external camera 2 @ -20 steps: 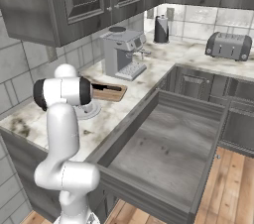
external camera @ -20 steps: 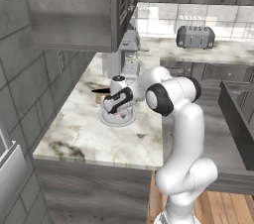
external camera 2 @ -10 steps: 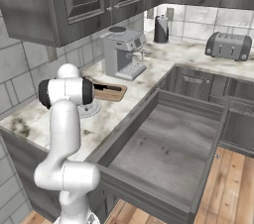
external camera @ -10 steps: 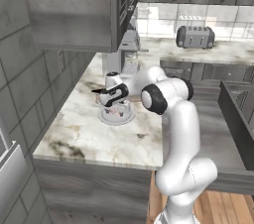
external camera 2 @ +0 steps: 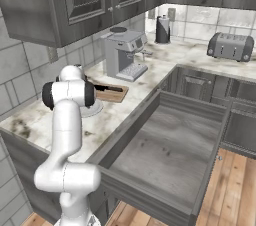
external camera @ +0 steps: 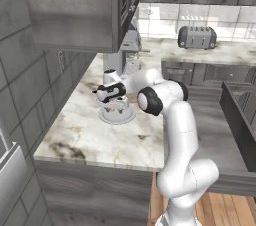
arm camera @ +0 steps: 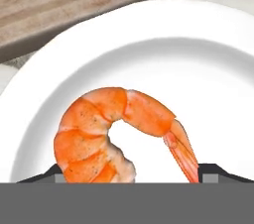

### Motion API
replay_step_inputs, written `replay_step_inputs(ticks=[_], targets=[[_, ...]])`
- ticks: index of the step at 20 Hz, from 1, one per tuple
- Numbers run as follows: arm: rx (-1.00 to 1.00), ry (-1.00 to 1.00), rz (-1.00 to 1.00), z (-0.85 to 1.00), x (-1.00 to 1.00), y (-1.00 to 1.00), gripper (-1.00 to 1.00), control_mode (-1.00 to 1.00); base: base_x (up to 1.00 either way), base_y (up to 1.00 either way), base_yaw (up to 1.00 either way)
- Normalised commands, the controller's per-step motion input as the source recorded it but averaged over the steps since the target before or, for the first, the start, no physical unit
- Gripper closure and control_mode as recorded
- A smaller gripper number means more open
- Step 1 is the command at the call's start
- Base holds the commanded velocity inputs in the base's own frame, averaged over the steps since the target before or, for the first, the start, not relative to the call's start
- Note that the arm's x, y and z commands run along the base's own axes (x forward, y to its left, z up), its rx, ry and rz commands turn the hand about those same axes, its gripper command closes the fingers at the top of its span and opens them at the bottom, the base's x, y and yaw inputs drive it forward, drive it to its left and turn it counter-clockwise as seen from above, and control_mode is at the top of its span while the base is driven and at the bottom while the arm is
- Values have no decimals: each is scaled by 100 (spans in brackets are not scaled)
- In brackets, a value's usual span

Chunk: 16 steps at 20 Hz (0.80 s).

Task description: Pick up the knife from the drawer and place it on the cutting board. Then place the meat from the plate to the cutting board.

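The meat [arm camera: 116, 129], a curled orange-red shrimp, lies in the middle of the white plate [arm camera: 208, 69]. My gripper [arm camera: 134, 174] is open and low over it, with a dark fingertip [arm camera: 53, 172] showing at each end of the meat. From the left base camera the gripper [external camera: 117, 105] hangs just above the plate [external camera: 107, 118] on the marble counter. The wooden cutting board [external camera 2: 115, 95] lies right behind the plate [external camera 2: 94, 110], and the black knife [external camera 2: 107, 88] rests on it. The grey drawer [external camera 2: 165, 145] stands pulled wide open.
A coffee machine [external camera 2: 122, 52] stands just beyond the board. A toaster [external camera 2: 230, 46] and a dark canister [external camera 2: 162, 29] are on the far counter. Upper cabinets [external camera: 75, 10] hang low over the counter. The open drawer blocks the space to the right.
My hand has moved back and left, staying low at the plate, and the elbow has swung a little left. Plate and meat have slid slightly back toward the board; board and knife have not moved.
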Motion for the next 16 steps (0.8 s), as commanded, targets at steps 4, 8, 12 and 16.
replay_step_inputs(ticks=[4, 8, 12, 16], targets=[[0, -10, 6, -54, 0, -31, 100, -100, 0, 0, 0], [0, -24, 6, -23, 0, -32, 100, -100, 0, 0, 0], [0, -28, 8, 0, 4, -32, 100, -100, 0, 0, 0], [0, -20, 13, 0, 20, -37, 100, -100, 0, 0, 0]])
